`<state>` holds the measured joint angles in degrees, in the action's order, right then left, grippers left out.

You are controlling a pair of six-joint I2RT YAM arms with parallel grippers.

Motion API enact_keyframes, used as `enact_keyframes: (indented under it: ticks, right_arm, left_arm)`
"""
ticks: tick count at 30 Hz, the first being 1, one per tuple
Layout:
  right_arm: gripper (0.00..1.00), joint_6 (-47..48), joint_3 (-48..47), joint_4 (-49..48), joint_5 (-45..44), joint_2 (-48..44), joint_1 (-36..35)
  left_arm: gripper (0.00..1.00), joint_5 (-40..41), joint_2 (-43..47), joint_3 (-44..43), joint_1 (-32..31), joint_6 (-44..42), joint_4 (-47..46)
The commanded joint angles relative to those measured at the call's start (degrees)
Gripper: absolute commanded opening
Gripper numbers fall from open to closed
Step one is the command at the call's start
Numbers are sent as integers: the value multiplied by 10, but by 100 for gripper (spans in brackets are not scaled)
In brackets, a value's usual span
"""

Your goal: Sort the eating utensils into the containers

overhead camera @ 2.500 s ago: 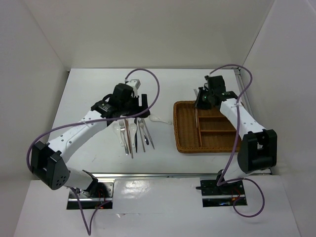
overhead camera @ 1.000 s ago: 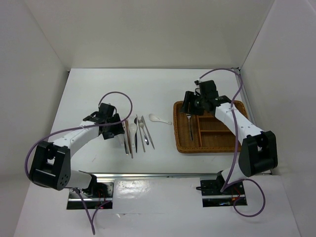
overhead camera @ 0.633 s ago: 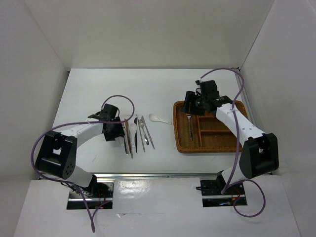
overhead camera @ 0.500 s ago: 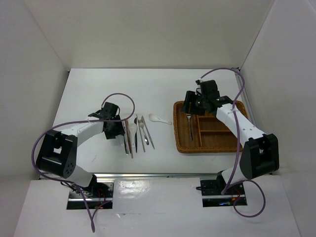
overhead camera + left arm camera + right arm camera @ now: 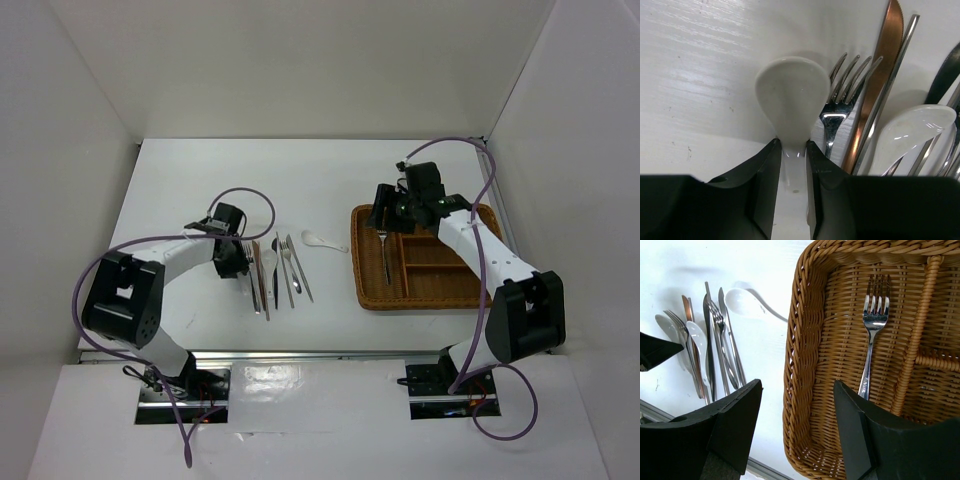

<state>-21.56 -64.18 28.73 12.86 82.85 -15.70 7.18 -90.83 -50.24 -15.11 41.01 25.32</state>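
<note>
My left gripper (image 5: pixel 792 150) is low over the table at the left end of the utensil row (image 5: pixel 275 268), its fingers pressed on both sides of a white soup spoon's (image 5: pixel 792 97) handle. Beside that spoon lie a silver fork (image 5: pixel 840 100), a copper knife (image 5: pixel 880 75) and another white spoon (image 5: pixel 912 130). A third white spoon (image 5: pixel 316 240) lies alone between the row and the wicker tray (image 5: pixel 360 290). My right gripper (image 5: pixel 797 395) hangs open and empty over the tray's left rim (image 5: pixel 800 340). One fork (image 5: pixel 872 330) rests in the long compartment.
The tray's shorter compartments (image 5: pixel 440 255) sit right of the wicker divider (image 5: pixel 915 340). White walls enclose the table on three sides. A metal rail (image 5: pixel 300 355) runs along the near edge. The left arm's purple cable (image 5: pixel 250 195) loops above the row.
My left arm drew back to the row's left end and its jaws narrowed onto the white spoon's handle. The right gripper left a fork in the tray, then shifted slightly aside.
</note>
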Motion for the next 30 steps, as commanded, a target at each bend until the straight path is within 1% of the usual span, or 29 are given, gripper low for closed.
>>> enact_keyframes:
  ticks: [1, 3, 4, 5, 9, 12, 19, 21, 23, 27, 30]
  right_arm:
    - [67, 8, -9, -14, 12, -20, -1]
    - [66, 16, -9, -26, 30, -20, -1]
    - [66, 23, -9, -26, 53, -26, -7]
    - [66, 23, -9, -35, 60, -26, -7]
    - [66, 28, -4, -53, 72, -38, -27]
    - [66, 28, -4, -67, 91, -45, -33]
    - [66, 11, 2, -120, 153, -45, -50]
    - [66, 6, 2, -133, 161, -37, -63]
    - [66, 6, 2, -144, 175, -24, -71]
    - [66, -14, -3, -177, 188, 0, -86]
    - [66, -27, -3, -195, 202, 17, -110]
  left_arm:
    - [37, 25, -27, -17, 3, 17, 35]
    - [32, 40, -34, -17, 3, 23, 35]
    - [30, 40, -34, -17, -3, 28, 35]
    - [26, 40, -34, -17, -4, 28, 35]
    - [17, 40, -28, -17, -14, 28, 35]
    - [16, 21, -5, -23, -19, 28, 35]
    - [16, -35, 97, -40, -47, -12, 24]
    - [16, -47, 102, -53, -54, -19, 31]
    - [16, -76, 115, -58, -72, -32, 31]
    - [16, -124, 121, -64, -106, -44, -7]
    - [16, -137, 121, -70, -140, -44, -35]
